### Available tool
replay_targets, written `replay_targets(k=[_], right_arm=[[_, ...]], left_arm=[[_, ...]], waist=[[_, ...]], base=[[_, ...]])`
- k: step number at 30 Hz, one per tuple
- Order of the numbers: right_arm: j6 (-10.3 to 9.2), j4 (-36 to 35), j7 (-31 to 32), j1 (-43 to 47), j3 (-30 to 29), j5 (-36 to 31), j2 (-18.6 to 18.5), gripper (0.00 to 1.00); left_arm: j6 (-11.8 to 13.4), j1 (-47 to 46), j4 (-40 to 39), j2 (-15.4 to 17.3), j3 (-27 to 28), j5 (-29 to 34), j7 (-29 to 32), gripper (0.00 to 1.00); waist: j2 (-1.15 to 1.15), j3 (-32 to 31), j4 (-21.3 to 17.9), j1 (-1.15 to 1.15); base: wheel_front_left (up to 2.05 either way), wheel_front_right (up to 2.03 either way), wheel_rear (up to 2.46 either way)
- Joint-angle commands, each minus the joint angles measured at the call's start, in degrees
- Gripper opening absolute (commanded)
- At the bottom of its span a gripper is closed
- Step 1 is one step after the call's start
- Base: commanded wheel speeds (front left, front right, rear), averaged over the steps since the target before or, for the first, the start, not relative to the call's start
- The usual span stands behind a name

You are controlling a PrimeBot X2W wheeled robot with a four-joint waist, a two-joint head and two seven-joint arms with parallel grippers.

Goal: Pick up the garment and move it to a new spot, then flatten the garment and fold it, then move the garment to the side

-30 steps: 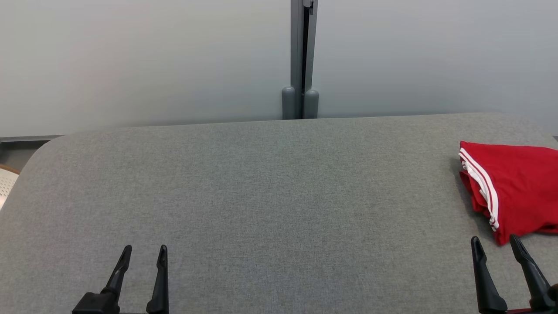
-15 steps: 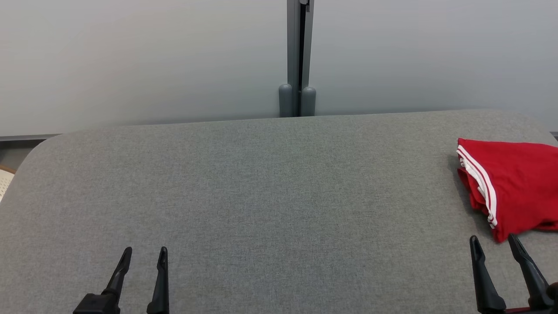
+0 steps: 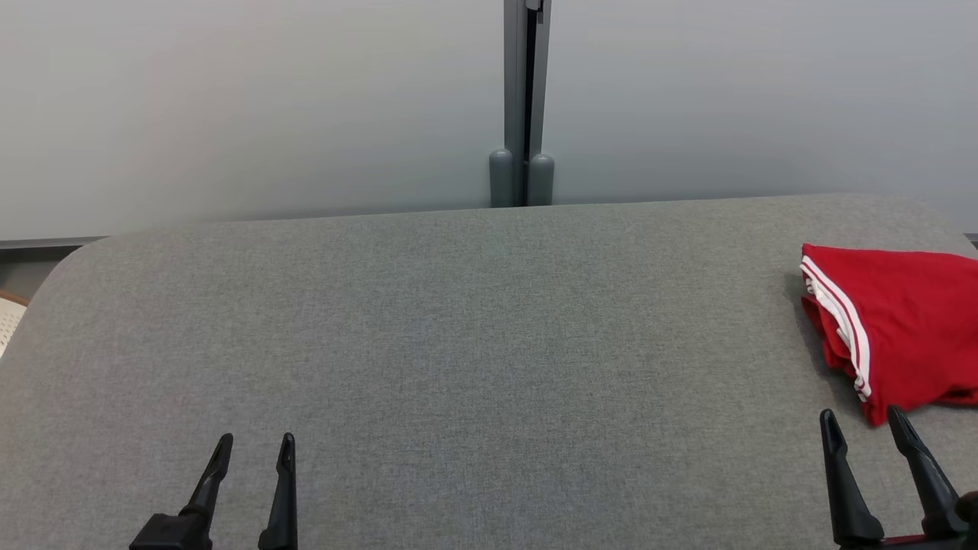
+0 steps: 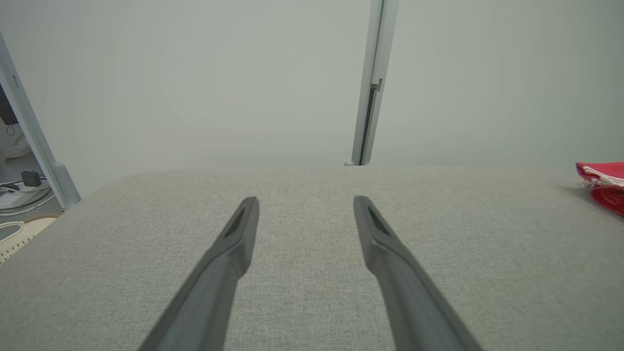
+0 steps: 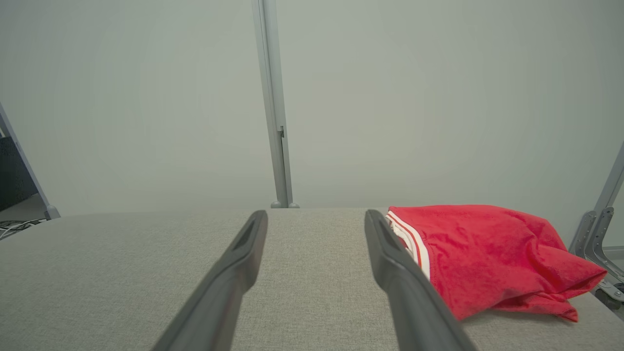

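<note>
A red fabric garment with white stripes along one edge (image 3: 909, 328) lies at the right end of the grey cloth-covered bench (image 3: 458, 344), and it looks loosely folded. The right gripper (image 3: 861, 418) sits just beside the garment's near corner, fingers spread wide and holding nothing. The left gripper (image 3: 256, 443) is well apart over the bench's near left, likewise spread and empty.

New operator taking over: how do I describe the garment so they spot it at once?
Start from the wide grey fabric table before the pale wall. Follow it to its right end, just beyond the right gripper. There lies the garment: a rumpled bright red bundle with white stripes along one edge, the one coloured thing on the grey.
</note>
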Motion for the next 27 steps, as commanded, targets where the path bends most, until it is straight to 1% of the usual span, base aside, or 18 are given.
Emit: replay_targets(k=[1, 6, 7, 10, 27], right_arm=[[-0.11, 0.22, -0.37, -0.17, 0.04, 0.26, -0.17, 1.0], [-0.11, 0.25, -0.58, -0.2, -0.04, 0.33, -0.17, 1.0], [0.0, 0.14, -0.09, 0.0, -0.04, 0.1, 0.0, 0.0], [0.01, 1.36, -0.02, 0.44, 0.29, 0.54, 0.42, 0.0], [-0.01, 6.02, 1.66, -4.53, 0.43, 19.85, 0.11, 0.0]], left_arm=[[0.38, -0.93, 0.01, 0.24, 0.03, -0.31, -0.23, 1.0], [0.36, -0.83, 0.02, 0.17, -0.13, -0.45, -0.24, 1.0], [0.0, -0.01, 0.04, -0.06, -0.18, -0.24, 0.0, 0.0], [-0.09, 0.5, 1.31, -0.51, -0.17, -0.8, 0.37, 0.0], [-0.56, -2.83, 0.87, -1.53, 2.91, -17.93, 5.13, 0.0]], waist=[[-0.01, -0.03, -0.06, 0.0], [-0.01, -0.02, -0.06, 0.0], [-0.01, -0.02, -0.06, 0.0], [-0.01, 0.0, -0.06, 0.0], [-0.01, 0.25, -0.31, 0.0]], base=[[0.0, 0.0, 0.0], [0.0, 0.0, 0.0], [0.0, 0.0, 0.0], [0.0, 0.0, 0.0], [0.0, 0.0, 0.0]])
